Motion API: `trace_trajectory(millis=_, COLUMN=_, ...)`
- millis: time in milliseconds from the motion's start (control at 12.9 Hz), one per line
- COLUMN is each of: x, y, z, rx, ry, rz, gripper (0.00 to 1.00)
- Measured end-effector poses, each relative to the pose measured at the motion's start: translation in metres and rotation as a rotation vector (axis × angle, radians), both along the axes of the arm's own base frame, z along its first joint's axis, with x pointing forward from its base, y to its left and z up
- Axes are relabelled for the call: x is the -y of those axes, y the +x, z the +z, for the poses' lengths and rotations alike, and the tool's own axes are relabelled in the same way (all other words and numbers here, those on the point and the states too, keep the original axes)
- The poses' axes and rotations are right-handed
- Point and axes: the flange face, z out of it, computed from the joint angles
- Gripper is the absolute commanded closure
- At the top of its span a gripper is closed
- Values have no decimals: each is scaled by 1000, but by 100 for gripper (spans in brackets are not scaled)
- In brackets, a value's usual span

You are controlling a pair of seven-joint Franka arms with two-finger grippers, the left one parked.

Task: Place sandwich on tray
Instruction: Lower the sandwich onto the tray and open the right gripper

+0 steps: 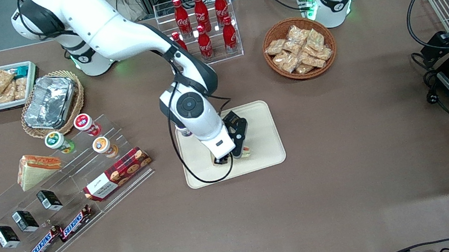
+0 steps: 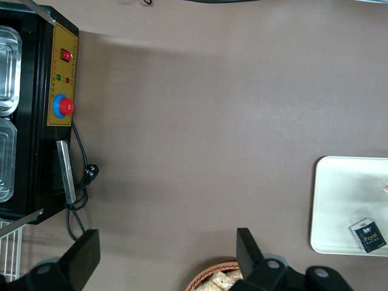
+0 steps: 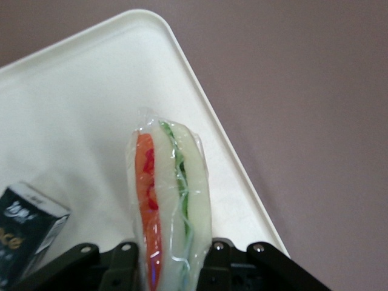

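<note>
My right gripper (image 1: 239,152) is low over the cream tray (image 1: 260,116), in the part of it nearer the front camera. It is shut on the clear-wrapped sandwich (image 3: 171,200), with a finger on each bread face. The cut edge shows orange-red and green filling layers. A bit of the sandwich peeks out beside the fingers in the front view (image 1: 247,152). I cannot tell whether it touches the tray (image 3: 73,91). The tray's rim also shows in the left wrist view (image 2: 339,200).
A small black box (image 3: 24,237) lies on the tray beside the sandwich, also seen from the left wrist (image 2: 368,235). A similar wedge (image 1: 36,169) sits on the clear stepped shelf toward the working arm's end. Foil container (image 1: 49,102), cola rack (image 1: 203,24) and snack basket (image 1: 299,47) stand farther back.
</note>
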Motion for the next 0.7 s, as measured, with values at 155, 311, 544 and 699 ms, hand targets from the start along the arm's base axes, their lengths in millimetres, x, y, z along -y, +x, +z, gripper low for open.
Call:
trace_trajectory(millis=155, x=-4, y=-3, z=-22, rx=29, ry=-15, rz=36, gripper=45)
trace_trajectory(millis=311, x=-10, y=-9, z=-37, rx=51, ry=-17, rz=60, gripper=2)
trace_trajectory(millis=544, x=-12, y=-9, z=-37, rx=57, ry=-13, rz=63, gripper=1)
trace_trajectory(millis=699, x=-12, y=-7, z=-33, rx=64, ry=-9, rz=61, gripper=1)
